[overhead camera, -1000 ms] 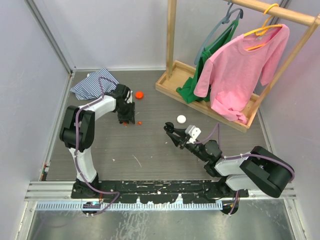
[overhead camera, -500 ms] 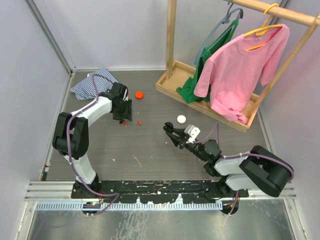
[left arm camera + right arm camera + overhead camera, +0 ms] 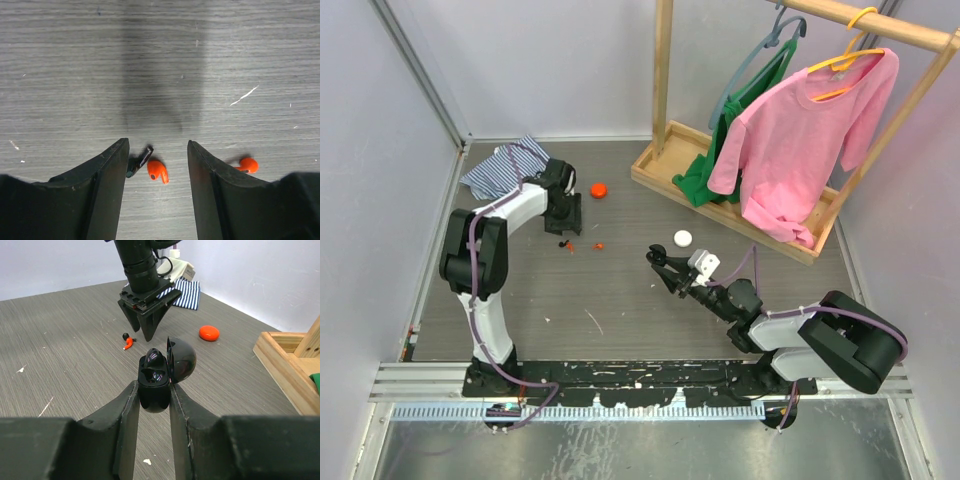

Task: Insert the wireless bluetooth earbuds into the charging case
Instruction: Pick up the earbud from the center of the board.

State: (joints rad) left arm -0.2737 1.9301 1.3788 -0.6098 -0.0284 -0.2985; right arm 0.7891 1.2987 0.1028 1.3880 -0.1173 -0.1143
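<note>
My left gripper (image 3: pixel 157 144) stands open low over the table. Between its fingers lie an orange earbud (image 3: pixel 158 171) and a black earbud (image 3: pixel 139 161), touching neither finger. A second orange earbud (image 3: pixel 248 164) lies outside the right finger. From above, the left gripper (image 3: pixel 565 226) hovers just behind the earbuds (image 3: pixel 568 244). My right gripper (image 3: pixel 154 387) is shut on the black charging case (image 3: pixel 155 382), held above the table with its lid (image 3: pixel 181 361) open. A dark earbud-shaped piece (image 3: pixel 153 358) sits in one well of the case.
An orange puck (image 3: pixel 600 189) lies behind the left gripper and a white puck (image 3: pixel 682 238) near the right gripper. Striped cloth (image 3: pixel 505 165) is bunched in the far left corner. A wooden rack (image 3: pixel 720 195) with hanging shirts fills the far right.
The left gripper has opened and drawn back toward the far side. The earbuds now lie uncovered on the table. The right arm and the case have not moved.
</note>
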